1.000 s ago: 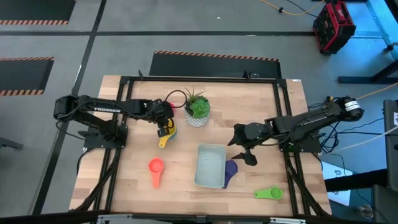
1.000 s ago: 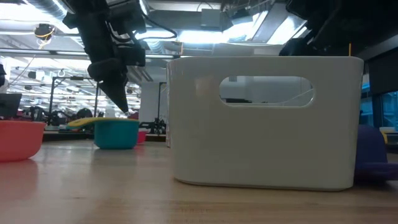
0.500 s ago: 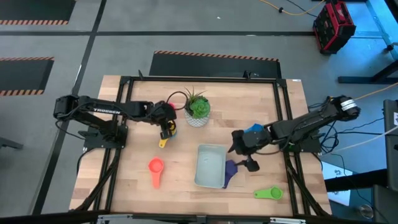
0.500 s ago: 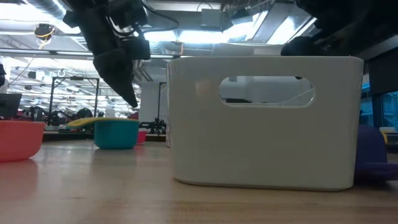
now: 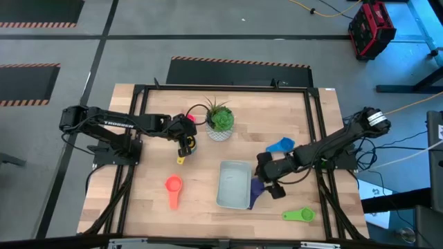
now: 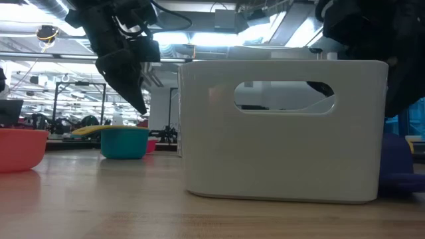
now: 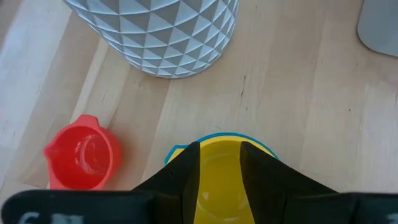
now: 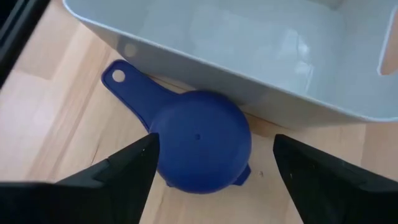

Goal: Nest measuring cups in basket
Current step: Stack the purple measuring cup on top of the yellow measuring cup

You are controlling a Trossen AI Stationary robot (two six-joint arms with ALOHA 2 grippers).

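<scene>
A yellow measuring cup [image 7: 217,180] sits nested in a teal one [image 6: 123,143] beside the plant pot. My left gripper [image 7: 221,149] hangs just above them, open by a narrow gap, touching nothing. The basket [image 5: 234,197] stands near the table's front middle. A purple cup [image 8: 199,140] lies bottom up on the table against the basket's right wall. My right gripper [image 8: 214,140] is wide open over it, one finger on either side, apart from it. Loose on the table are a pink cup [image 5: 172,188], a blue cup [image 5: 280,146], a green cup [image 5: 299,215] and a small red cup [image 7: 84,155].
A white faceted pot [image 7: 161,31] with a green plant [image 5: 220,119] stands just beyond the left gripper. In the low view the basket's wall [image 6: 285,133] fills the middle. Bare wood lies between the pink cup and the basket.
My right gripper has come down and toward the table's near edge, from over the blue cup to over the purple cup beside the basket, rolling a little. The blue cup now shows uncovered behind it.
</scene>
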